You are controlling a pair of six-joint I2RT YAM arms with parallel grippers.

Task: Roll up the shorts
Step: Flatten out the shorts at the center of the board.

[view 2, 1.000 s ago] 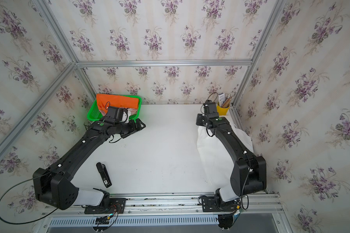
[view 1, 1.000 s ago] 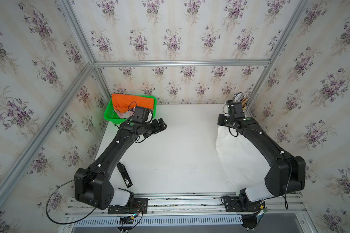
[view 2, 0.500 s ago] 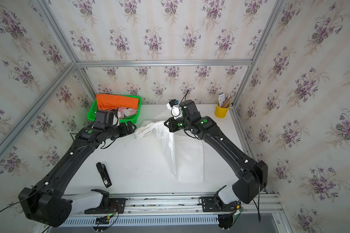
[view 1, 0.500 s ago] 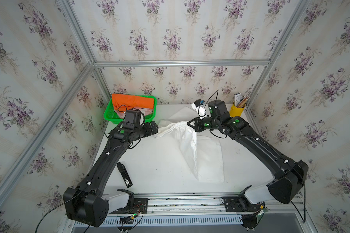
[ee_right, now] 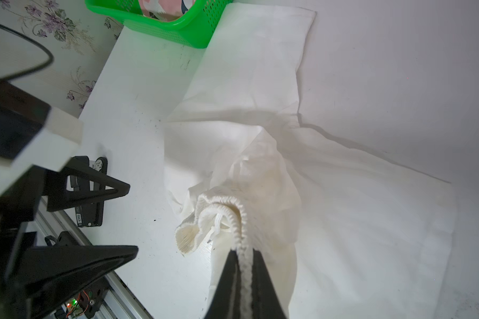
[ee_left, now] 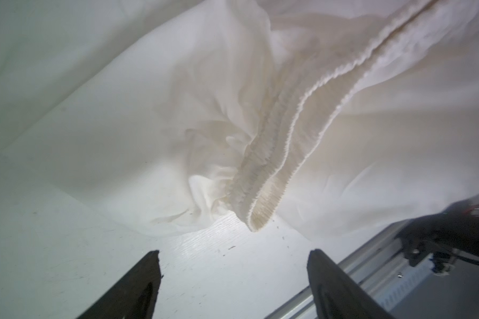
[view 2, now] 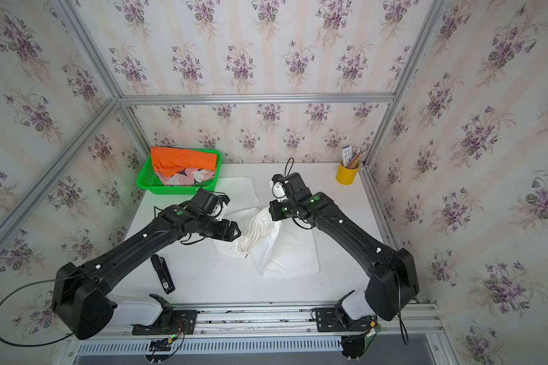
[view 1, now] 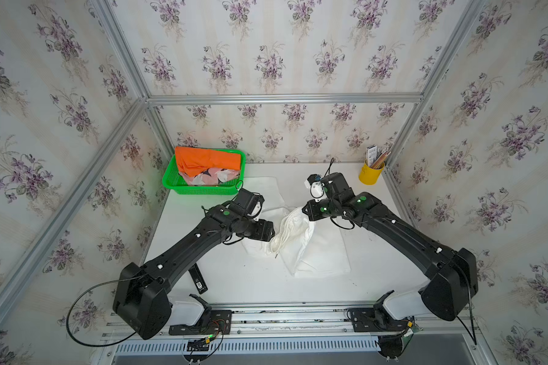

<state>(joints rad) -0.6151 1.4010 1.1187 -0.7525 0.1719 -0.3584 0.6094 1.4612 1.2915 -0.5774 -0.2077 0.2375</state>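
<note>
1. The right gripper (ee_right: 244, 250) pinched the elastic waistband (ee_right: 241, 212) of the white shorts (view 1: 317, 252), holding that edge off the table (view 1: 250, 284) at mid-scene. One leg trailed far-left toward the green basket (view 1: 203, 191).
2. The left gripper (ee_left: 234, 252) hovered just left of the bunched waistband, jaws wide and empty.
3. The step in hand looked like spreading the garment flat before any rolling. The next move probably called for the left jaws to close on the waistband's hanging loop, then for both arms to draw apart.
4. The orange shorts (view 1: 203, 159) and pink printed shorts (view 1: 209, 177) sat in the basket, unrolled.
5. Bare table lay near and right. A black device (view 1: 198, 278) lay near-left and a yellow pencil cup (view 1: 369, 175) stood far-right.
</note>
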